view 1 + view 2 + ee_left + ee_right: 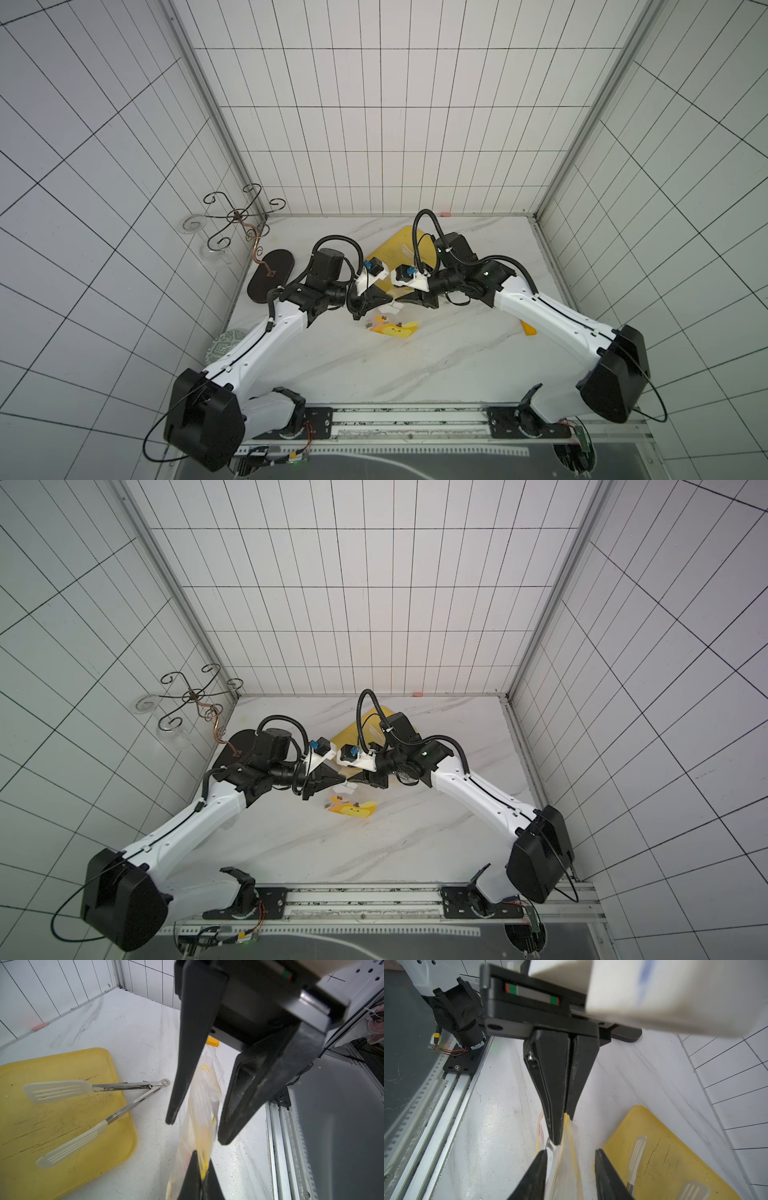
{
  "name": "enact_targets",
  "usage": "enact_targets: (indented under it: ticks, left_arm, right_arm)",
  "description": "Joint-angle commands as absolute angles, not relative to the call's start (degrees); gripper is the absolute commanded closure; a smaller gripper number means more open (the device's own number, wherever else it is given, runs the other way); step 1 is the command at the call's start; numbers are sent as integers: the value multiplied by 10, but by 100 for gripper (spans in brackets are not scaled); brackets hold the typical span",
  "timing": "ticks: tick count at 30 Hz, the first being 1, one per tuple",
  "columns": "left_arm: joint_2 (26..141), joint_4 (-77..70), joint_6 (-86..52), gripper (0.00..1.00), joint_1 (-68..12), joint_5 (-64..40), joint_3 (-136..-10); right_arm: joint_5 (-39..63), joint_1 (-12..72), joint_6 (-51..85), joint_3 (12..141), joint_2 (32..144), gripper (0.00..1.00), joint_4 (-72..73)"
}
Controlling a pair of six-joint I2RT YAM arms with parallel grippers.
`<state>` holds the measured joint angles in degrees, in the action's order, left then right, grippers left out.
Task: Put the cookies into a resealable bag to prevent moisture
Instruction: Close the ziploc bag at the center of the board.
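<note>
White gridded tiles walled a marble-patterned table (436,365), smooth and lightly scuffed. Above it, just beside the scratched yellow tray (25,1167), the resealable bag (204,1093) hung as thin, crinkly clear film with a stiffer yellow zip strip. The left pincer (559,1138) was clamped on that strip. The right pincer (571,1151) stood with parted jaws astride the film, gripping nothing. The cookies could not be made out for certain; only a faint pink tint showed low in the bag. The slick film might slide from the narrow pinch. The right jaws might also close off the strip, creasing plastic and leaving the mouth unsealed. Metal tongs (128,1084) with slotted white blades lay across the tray's rim.
</note>
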<state>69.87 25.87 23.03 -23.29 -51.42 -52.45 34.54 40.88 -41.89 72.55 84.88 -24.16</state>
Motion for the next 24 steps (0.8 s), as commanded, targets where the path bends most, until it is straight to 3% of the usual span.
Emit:
enact_targets:
  ticks: [1, 12, 15, 18, 20, 24]
  left_arm:
    - [692, 265, 249, 100, -231, -531, -540]
    - [702, 276, 265, 100, -231, -507, -543]
    - [701, 273, 261, 100, -231, -500, -543]
    - [699, 269, 249, 76, -235, -509, -546]
    - [699, 267, 247, 66, -240, -514, -549]
    - [704, 255, 236, 65, -248, -532, -550]
  right_arm:
    - [367, 412, -439, 723, 864, 68, -238]
    - [376, 409, -425, 716, 847, 95, -274]
    - [377, 409, -424, 722, 853, 96, -295]
    - [383, 410, -419, 728, 858, 96, -302]
    - [383, 410, -416, 726, 858, 95, -301]
    - [381, 410, -413, 719, 857, 95, -301]
